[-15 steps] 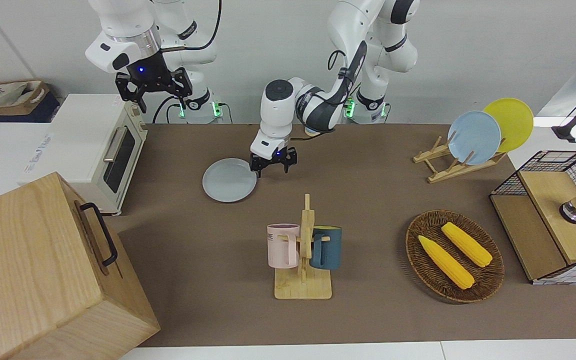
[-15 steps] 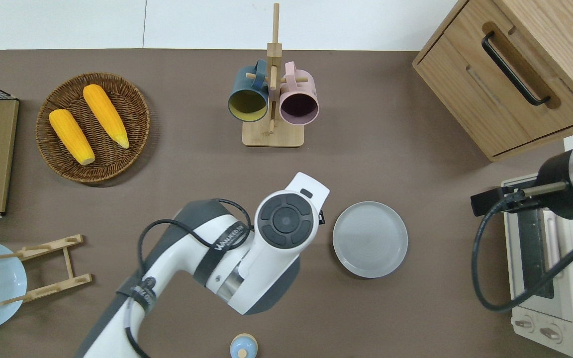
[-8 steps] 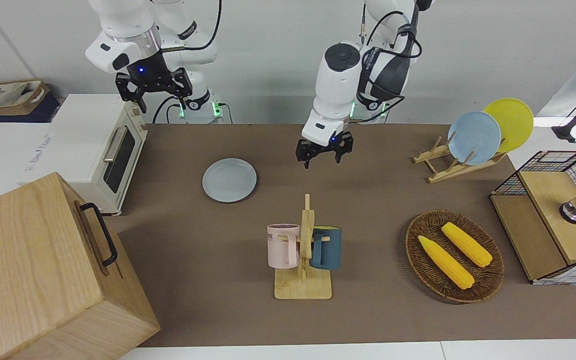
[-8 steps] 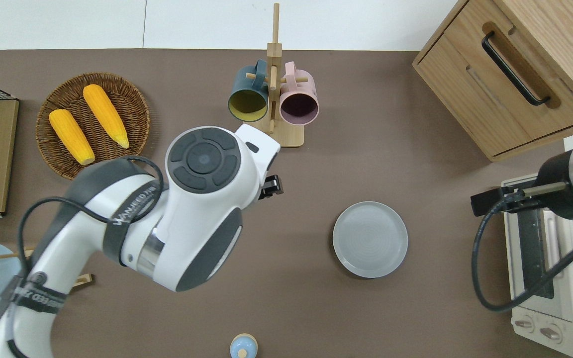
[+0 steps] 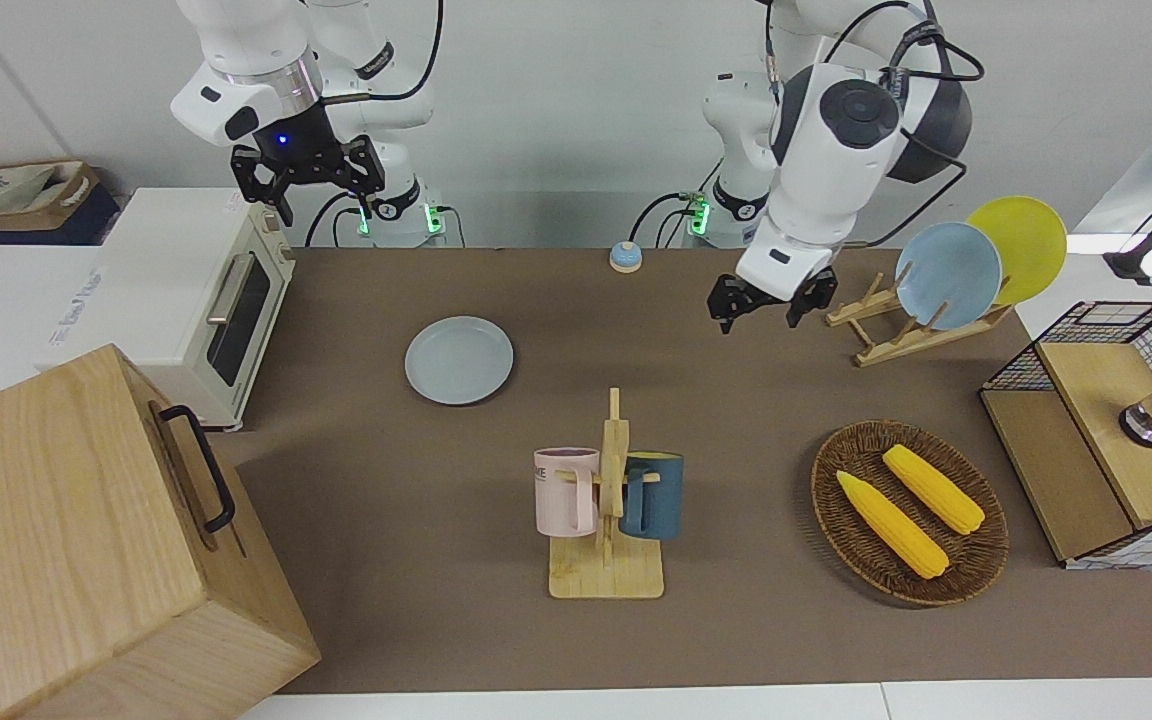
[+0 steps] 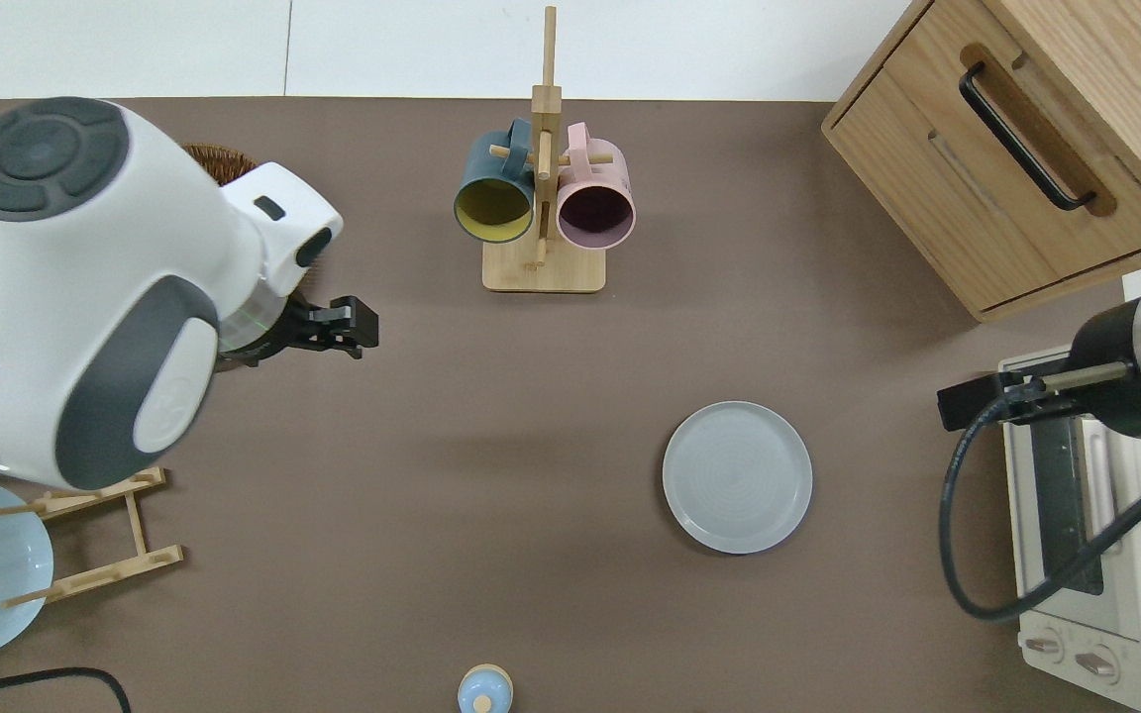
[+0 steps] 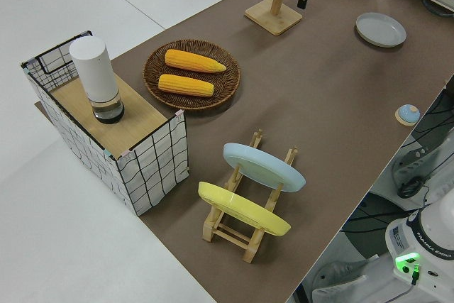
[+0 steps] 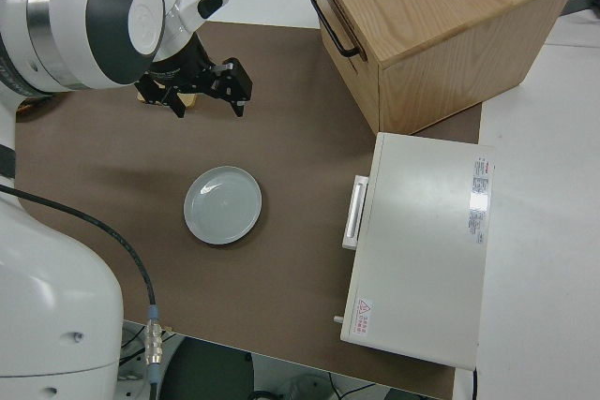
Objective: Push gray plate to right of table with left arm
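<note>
My left gripper [image 5: 764, 307] hangs with fingers spread wide, holding nothing, above bare table [image 5: 736, 400] beside the corn basket [image 5: 909, 512]. The gray plate [image 5: 459, 360] lies flat, well apart, near the toaster oven [image 5: 181, 300]. My right arm is parked.

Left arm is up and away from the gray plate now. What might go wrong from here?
1. The left tool hangs in the air close to the wooden plate rack; swinging on that way might knock the sky-blue plate.
2. The gray plate lies short of the toaster oven; if "right of table" means farther, returning for another push could run it into the oven.
</note>
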Motion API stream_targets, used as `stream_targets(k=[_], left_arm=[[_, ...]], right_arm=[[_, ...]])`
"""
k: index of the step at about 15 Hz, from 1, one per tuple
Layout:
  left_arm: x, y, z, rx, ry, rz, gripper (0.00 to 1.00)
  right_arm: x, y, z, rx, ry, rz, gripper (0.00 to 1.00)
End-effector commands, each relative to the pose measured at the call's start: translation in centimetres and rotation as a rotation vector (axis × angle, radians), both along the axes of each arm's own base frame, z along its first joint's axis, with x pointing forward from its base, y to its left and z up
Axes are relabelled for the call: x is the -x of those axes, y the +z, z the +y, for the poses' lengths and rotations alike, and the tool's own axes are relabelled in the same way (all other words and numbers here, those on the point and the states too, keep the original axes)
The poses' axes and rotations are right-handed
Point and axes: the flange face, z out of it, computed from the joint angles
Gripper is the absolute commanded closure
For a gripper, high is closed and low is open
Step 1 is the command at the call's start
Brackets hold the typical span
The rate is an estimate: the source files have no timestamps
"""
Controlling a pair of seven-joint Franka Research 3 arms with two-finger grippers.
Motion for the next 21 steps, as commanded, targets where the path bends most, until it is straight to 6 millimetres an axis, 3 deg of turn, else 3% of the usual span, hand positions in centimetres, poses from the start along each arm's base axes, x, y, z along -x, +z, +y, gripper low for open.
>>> stream_targets(k=[1,3,5,9,13,17,21], left_arm=[[0.1,2.6,6.2,-0.002,-0.079,-0.01,0.01],[-0.1,2.7,9.3,0.002,-0.094,-0.001,0.01],[-0.2,2.3,10.7,0.01,-0.085,0.004,0.01],[0.5,0.7,10.9,-0.003,-0.094,0.013,0.01],[3.4,-1.1,10.9,-0.019,-0.109,-0.021,0.01],[5.1,-1.1,12.4,0.001,-0.156,-0.027,0.01],[5.5,-1.5,12.7,0.006,-0.146,-0.042,0.0]], right_arm=[[0.3,0.4,-0.2,-0.009,-0.006,0.005,0.017],[0.2,0.4,-0.2,-0.009,-0.006,0.005,0.017],[0.2,0.4,-0.2,-0.009,-0.008,0.005,0.017],[0.2,0.4,-0.2,-0.009,-0.006,0.005,0.017],[0.3,0.4,-0.2,-0.009,-0.005,0.005,0.017],[0.3,0.4,-0.2,-0.009,-0.006,0.005,0.017],[0.3,0.4,-0.2,-0.009,-0.005,0.005,0.017]])
